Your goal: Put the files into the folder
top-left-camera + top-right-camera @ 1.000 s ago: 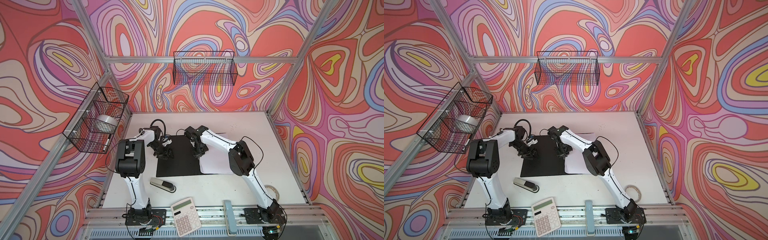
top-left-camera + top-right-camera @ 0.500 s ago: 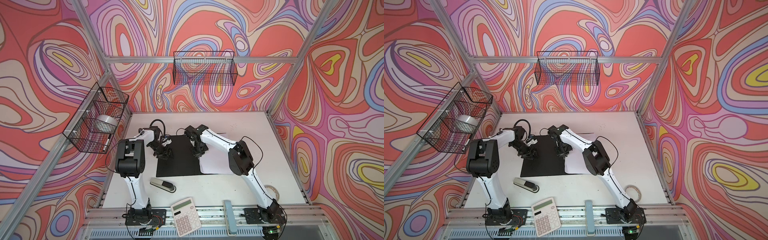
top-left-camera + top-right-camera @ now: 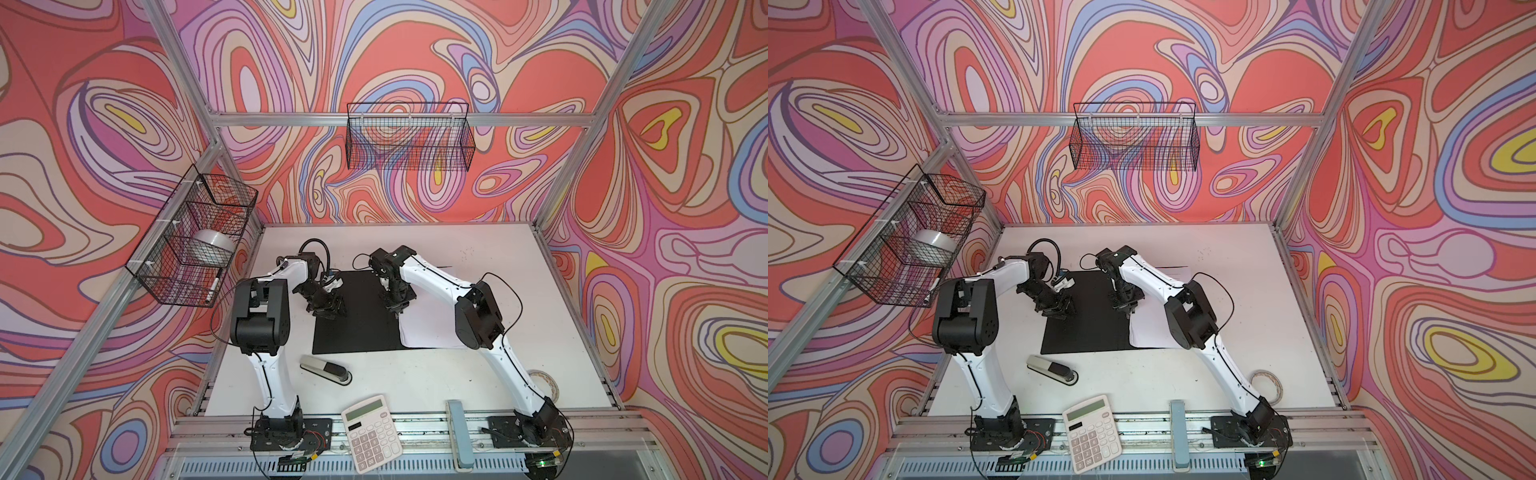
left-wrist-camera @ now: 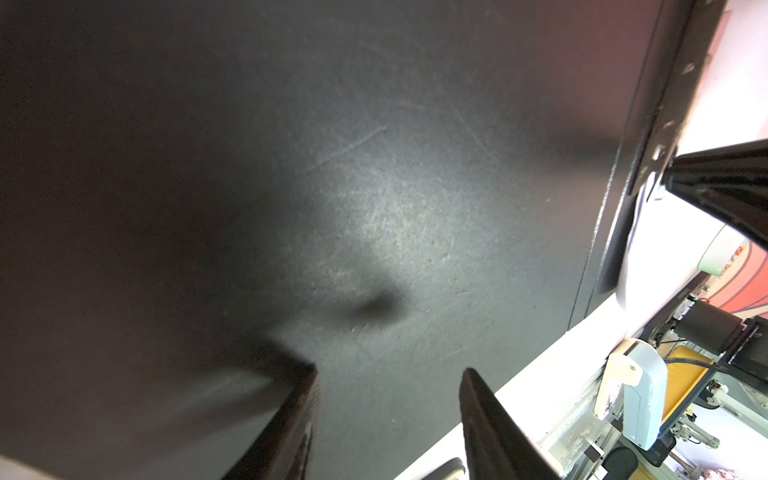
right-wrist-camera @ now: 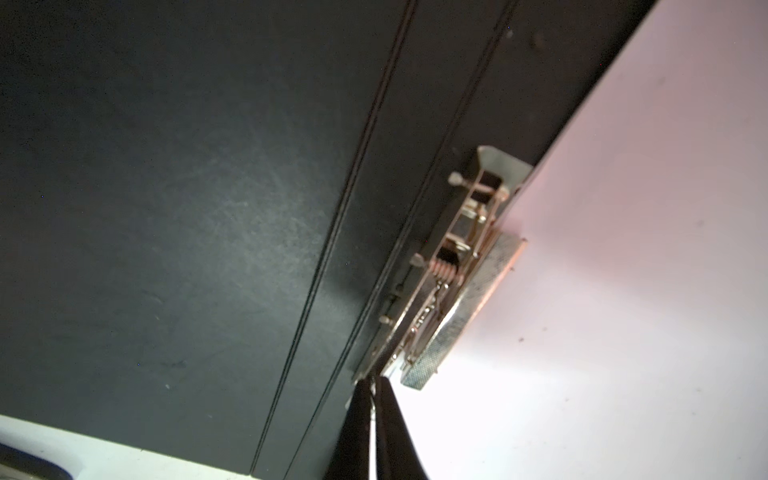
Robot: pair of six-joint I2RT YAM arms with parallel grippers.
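The folder (image 3: 357, 328) (image 3: 1084, 328) lies open in the middle of the table, black inside facing up. The files (image 3: 428, 328) (image 3: 1150, 328), white sheets, rest on its right half under the metal spine clip (image 5: 457, 266). My left gripper (image 3: 332, 309) (image 4: 388, 370) hovers open just above the folder's left flap (image 4: 332, 187), with nothing between its fingers. My right gripper (image 3: 397, 309) (image 5: 374, 380) is shut, its tips against the near end of the clip, beside the white sheets (image 5: 623, 291). Whether the tips pinch the clip's lever I cannot tell.
A stapler (image 3: 326, 370) lies in front of the folder. A calculator (image 3: 372, 432) and a grey-blue bar (image 3: 459, 436) sit on the front rail. A tape roll (image 3: 544, 380) lies at the front right. Wire baskets (image 3: 191, 245) (image 3: 409, 141) hang on the walls.
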